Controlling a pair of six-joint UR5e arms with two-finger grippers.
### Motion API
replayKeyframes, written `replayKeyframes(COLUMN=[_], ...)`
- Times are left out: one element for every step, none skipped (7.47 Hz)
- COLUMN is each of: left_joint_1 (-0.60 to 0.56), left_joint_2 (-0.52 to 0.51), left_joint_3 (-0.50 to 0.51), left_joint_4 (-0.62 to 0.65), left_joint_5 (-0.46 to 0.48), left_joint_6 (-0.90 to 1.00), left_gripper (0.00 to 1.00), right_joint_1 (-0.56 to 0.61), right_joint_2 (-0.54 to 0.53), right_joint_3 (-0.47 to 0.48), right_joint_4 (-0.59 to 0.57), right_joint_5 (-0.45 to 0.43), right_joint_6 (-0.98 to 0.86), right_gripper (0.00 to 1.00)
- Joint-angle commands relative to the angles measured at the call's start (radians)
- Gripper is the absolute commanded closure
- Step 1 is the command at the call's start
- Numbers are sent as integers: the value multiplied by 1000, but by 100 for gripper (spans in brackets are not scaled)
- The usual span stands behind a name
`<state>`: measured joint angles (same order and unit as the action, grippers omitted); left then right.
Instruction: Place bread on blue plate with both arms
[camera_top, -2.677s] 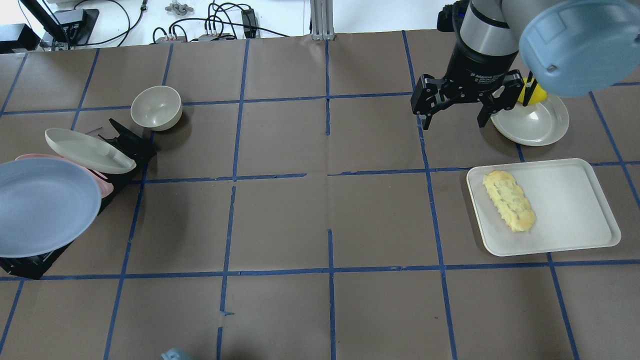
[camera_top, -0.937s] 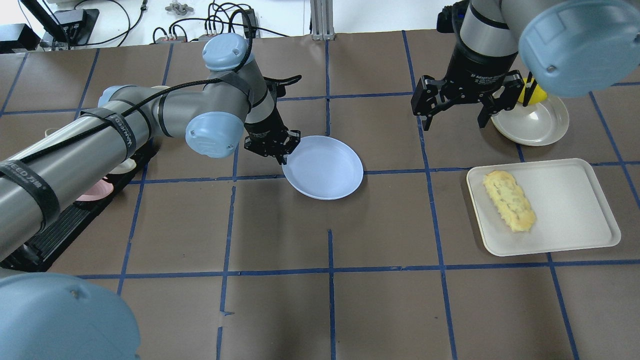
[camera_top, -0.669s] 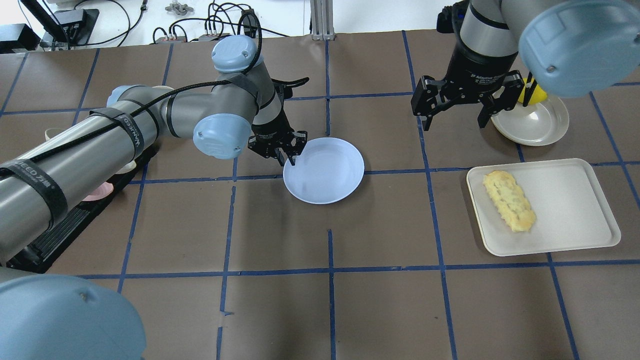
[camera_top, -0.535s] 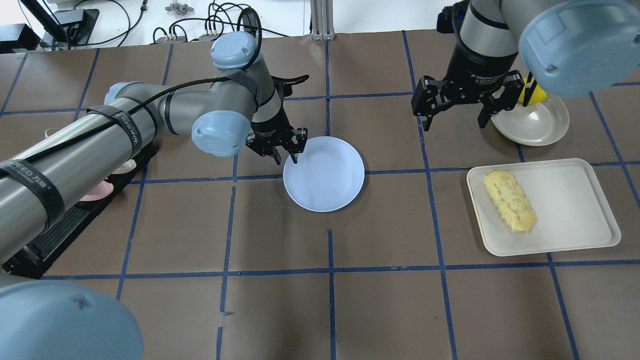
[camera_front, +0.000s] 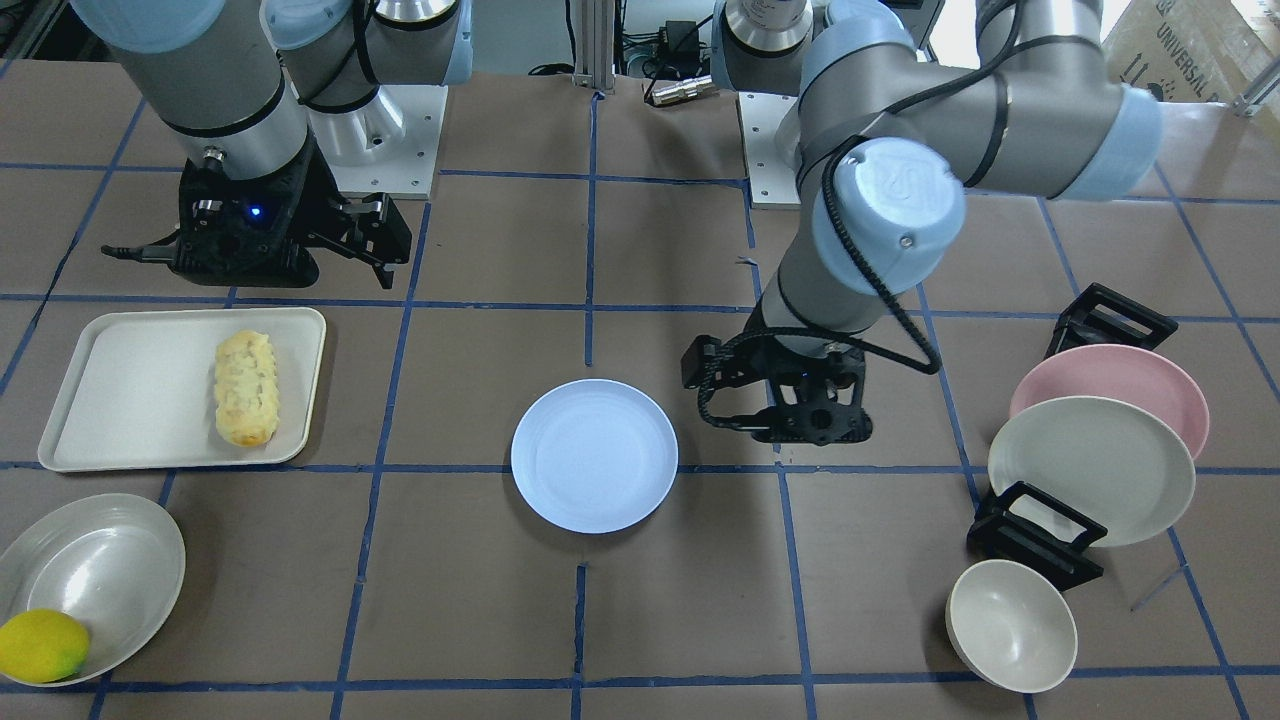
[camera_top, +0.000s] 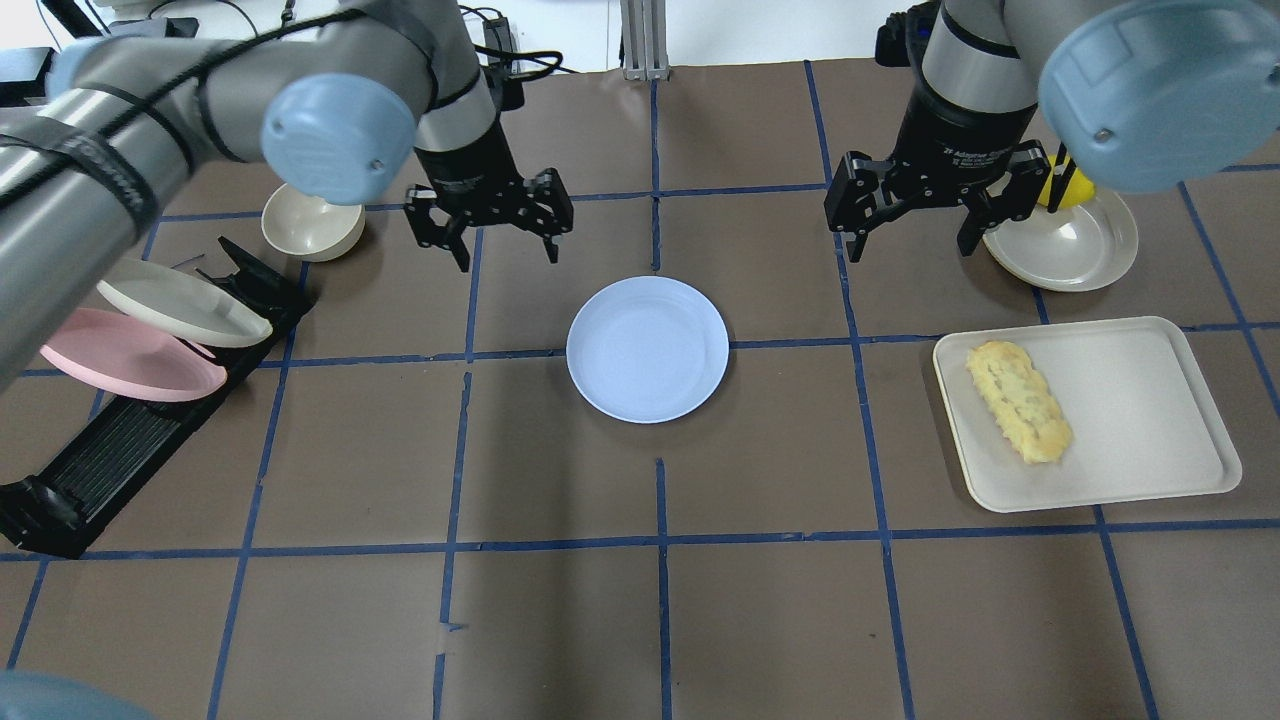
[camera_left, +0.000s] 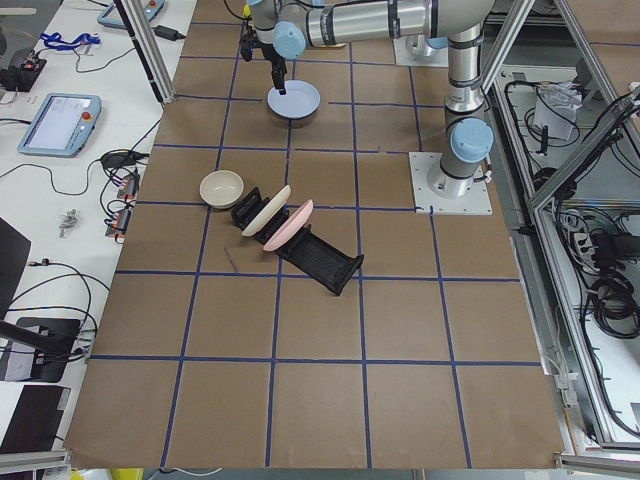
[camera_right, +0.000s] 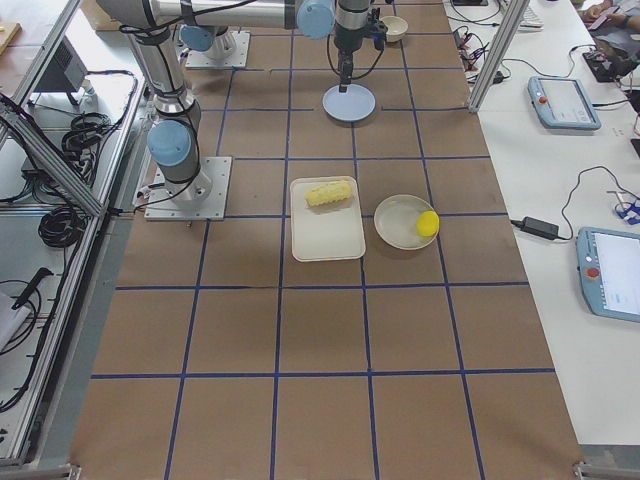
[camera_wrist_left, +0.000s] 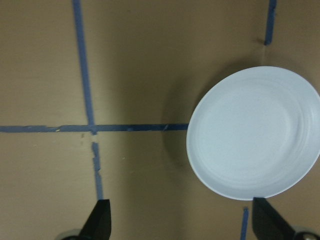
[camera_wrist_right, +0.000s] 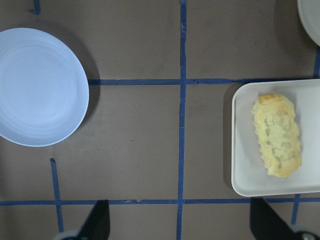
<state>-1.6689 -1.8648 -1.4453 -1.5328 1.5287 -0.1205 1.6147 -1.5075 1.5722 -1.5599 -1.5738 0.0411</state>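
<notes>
The blue plate (camera_top: 647, 349) lies flat and empty at the table's middle; it also shows in the front view (camera_front: 594, 455) and both wrist views (camera_wrist_left: 253, 132) (camera_wrist_right: 40, 86). The bread (camera_top: 1018, 401) lies on an off-white tray (camera_top: 1150, 400) at the right, also in the front view (camera_front: 245, 388) and the right wrist view (camera_wrist_right: 277, 134). My left gripper (camera_top: 495, 235) is open and empty, raised above the table beyond the plate's far-left edge. My right gripper (camera_top: 910, 228) is open and empty, hovering beyond the tray.
A black dish rack (camera_top: 150, 420) at the left holds a pink plate (camera_top: 130, 355) and an off-white plate (camera_top: 180, 302). A small bowl (camera_top: 310, 222) stands behind it. An off-white dish (camera_top: 1065, 245) with a lemon (camera_front: 40, 646) sits beyond the tray.
My left arm carried the blue plate from the rack, set it flat at the table's middle, let go, then opened wide and rose beyond the plate's far-left edge. My right arm stayed still.
</notes>
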Motion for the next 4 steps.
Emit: replayKeyframes(left_joint_1=[82, 112, 121, 120], left_joint_2=[126, 174, 208, 222], left_joint_3=[-4, -54, -94, -102], left_joint_4=[-113, -107, -101, -101], left_joint_5=[39, 30, 30, 30], left_joint_6=[102, 134, 136, 136], left_gripper=[0, 0, 0, 0], right_joint_1=[-36, -88, -175, -267], right_joint_2=[-6, -5, -2, -8], right_joint_3=[28, 58, 110, 185], right_joint_4=[1, -5, -59, -141], right_joint_5=[0, 3, 3, 1], right_joint_6=[-4, -36, -132, -206], right_gripper=[0, 0, 0, 0])
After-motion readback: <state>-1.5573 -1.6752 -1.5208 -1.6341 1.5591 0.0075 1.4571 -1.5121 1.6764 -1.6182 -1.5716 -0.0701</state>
